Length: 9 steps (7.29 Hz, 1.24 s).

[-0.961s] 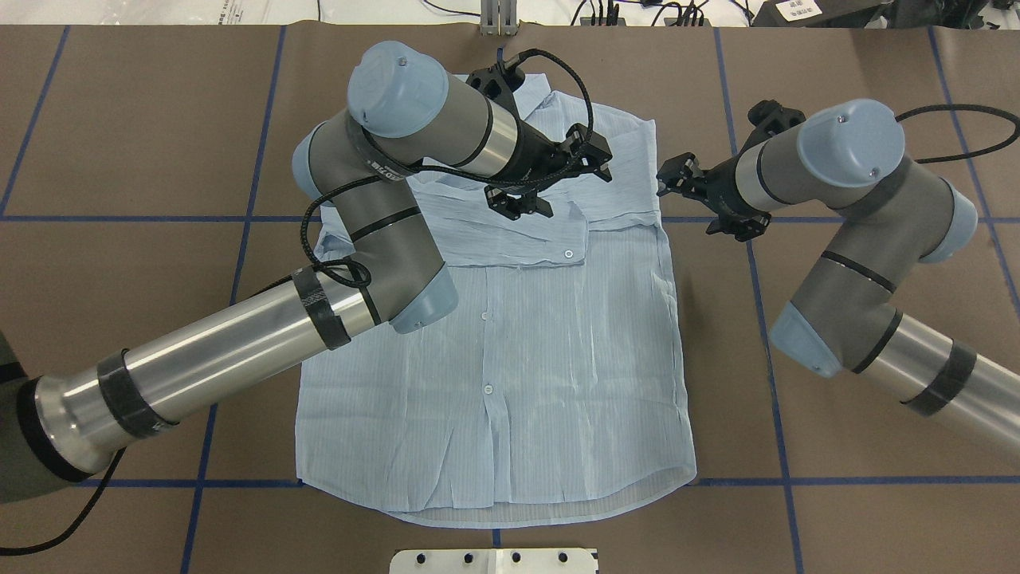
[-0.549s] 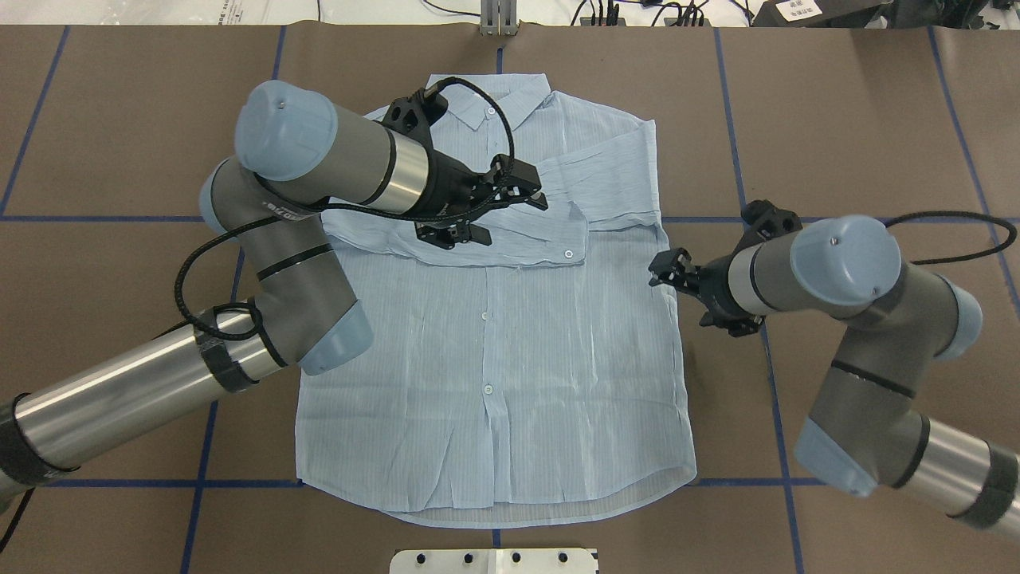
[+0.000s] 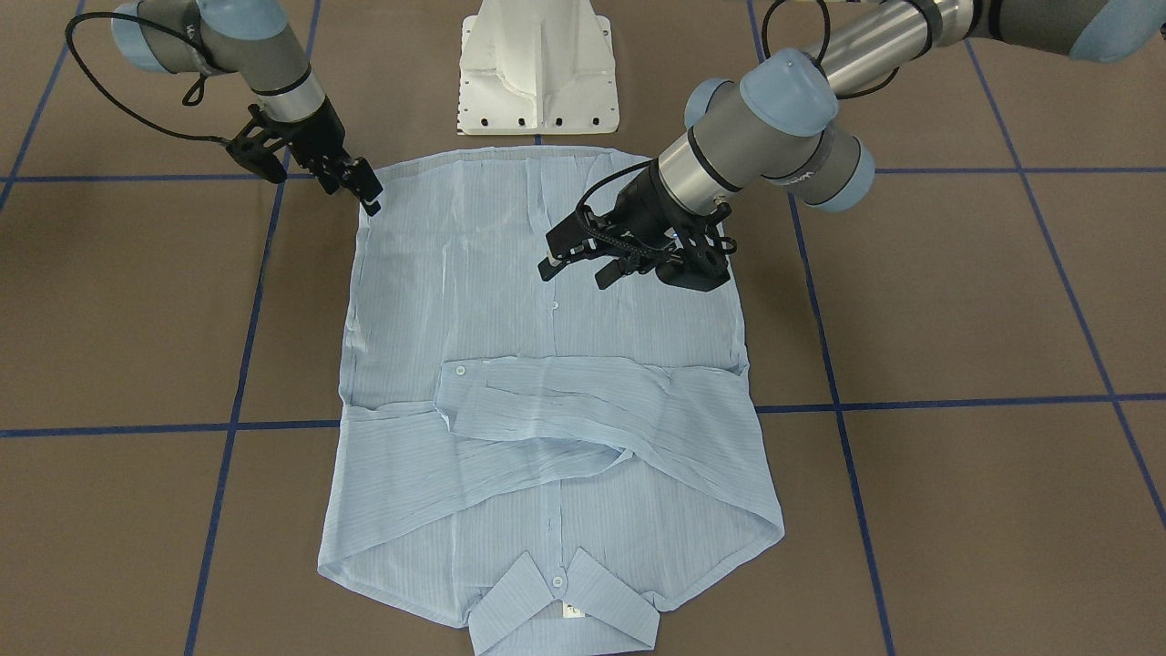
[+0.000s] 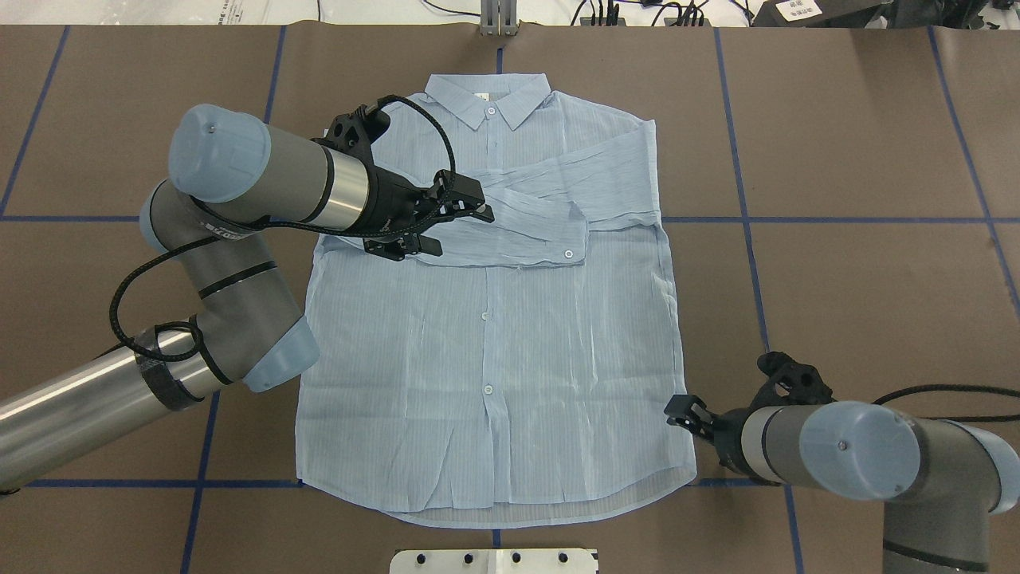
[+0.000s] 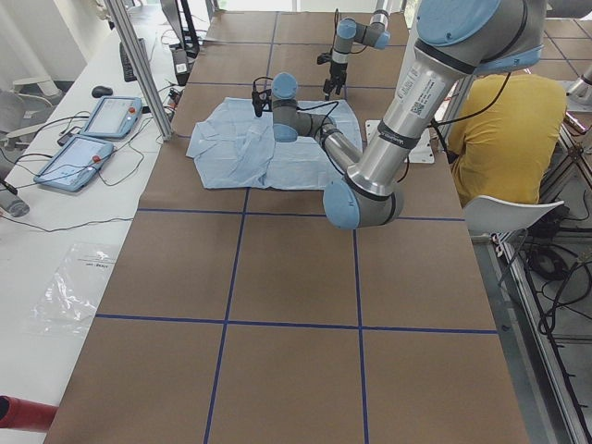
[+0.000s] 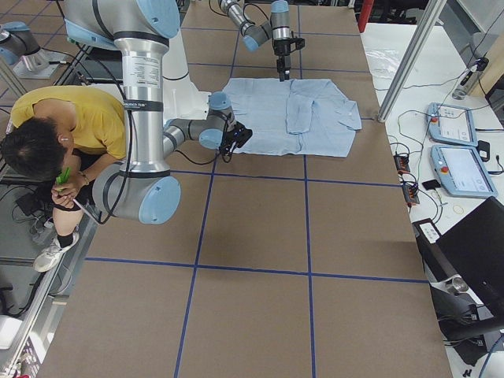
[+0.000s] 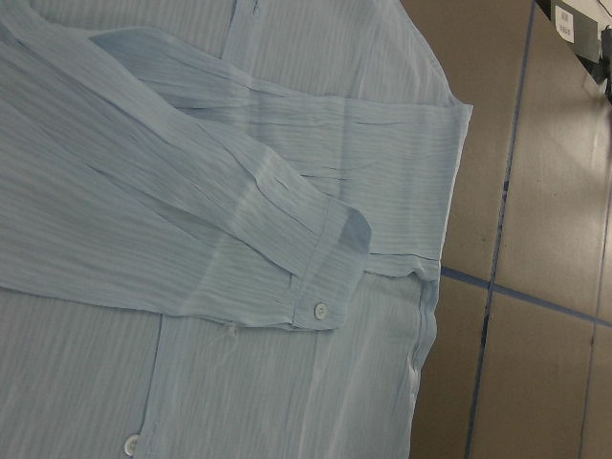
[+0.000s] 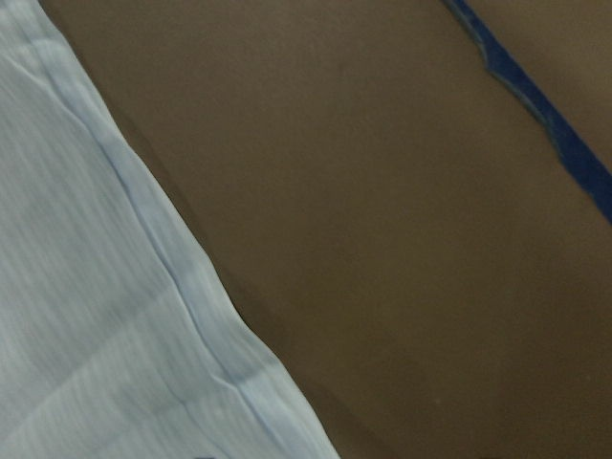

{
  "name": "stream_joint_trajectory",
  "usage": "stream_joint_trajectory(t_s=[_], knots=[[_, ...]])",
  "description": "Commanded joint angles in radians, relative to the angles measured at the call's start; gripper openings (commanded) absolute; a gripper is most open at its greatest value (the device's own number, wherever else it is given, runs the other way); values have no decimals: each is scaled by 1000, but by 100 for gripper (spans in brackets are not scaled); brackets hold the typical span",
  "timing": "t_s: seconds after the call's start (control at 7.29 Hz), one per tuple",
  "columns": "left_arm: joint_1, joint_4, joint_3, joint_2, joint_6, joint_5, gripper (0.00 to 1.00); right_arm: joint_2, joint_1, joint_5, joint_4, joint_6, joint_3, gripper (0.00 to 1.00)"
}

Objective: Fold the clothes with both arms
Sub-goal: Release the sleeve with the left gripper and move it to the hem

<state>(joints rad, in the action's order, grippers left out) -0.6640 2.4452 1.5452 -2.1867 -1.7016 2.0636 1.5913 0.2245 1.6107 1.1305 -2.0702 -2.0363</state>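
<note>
A table (image 4: 876,279) papered brown and gridded in blue tape fills the room. A white bench (image 5: 55,222) with two handheld screens (image 6: 453,146) runs along its far side, and a person in yellow (image 6: 75,126) sits behind the robot. The shirt (image 4: 518,359) lies flat, front up, with its sleeves folded across the chest. The left gripper (image 4: 464,231) hangs over them, jaws apart and empty. The right gripper (image 4: 679,410) is at the hem's right corner — its jaws spread wide.
</note>
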Motion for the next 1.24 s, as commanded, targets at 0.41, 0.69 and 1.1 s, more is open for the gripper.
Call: stream_joint_trajectory(t_s=[0.41,0.69,1.1], knots=[[1,3,-2,16,-3,0,95,-8,-97,-63,74,-47,-24,80],[1,6,-5,24,-1,0,95,-14,-88,-63,74,-47,-30,25],[1,8,-5,30,7,0,95,-7,-60,-58,74,-45,-41,0]])
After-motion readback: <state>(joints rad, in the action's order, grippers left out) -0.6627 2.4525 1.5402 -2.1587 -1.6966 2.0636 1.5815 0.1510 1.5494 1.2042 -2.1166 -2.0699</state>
